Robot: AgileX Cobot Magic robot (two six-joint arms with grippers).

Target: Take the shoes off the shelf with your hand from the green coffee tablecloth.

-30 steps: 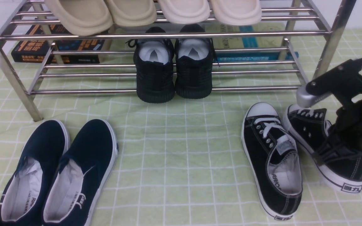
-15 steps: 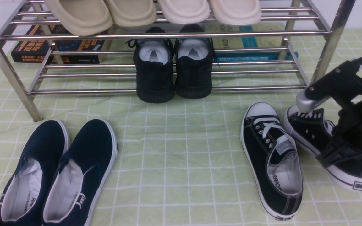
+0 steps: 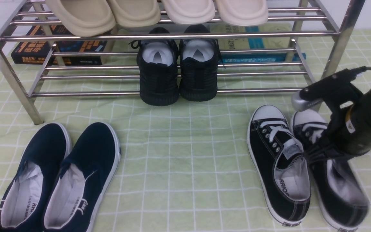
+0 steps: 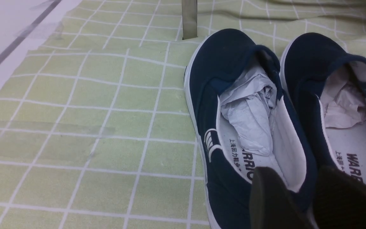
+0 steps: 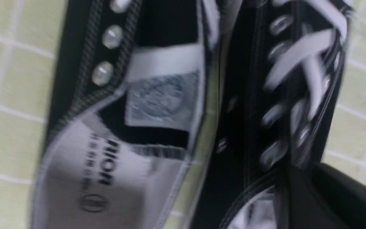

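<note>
Black sneakers: they lie as a pair on the green cloth, in front of the rack, toes toward it; both are off the rack.
Left sneaker: it stands upright, with laces and insole visible.
Right sneaker: it is just beside the left one, partly hidden by the right arm.
Right jaws: they are over the right sneaker, near its opening; blurred, so I cannot tell whether they are open or hold it.
Left jaws: they stand part open, at the navy slip-ons.
Rack, lower tier: black knit shoes.
Rack, upper tier: beige clogs and paler clogs.
</note>
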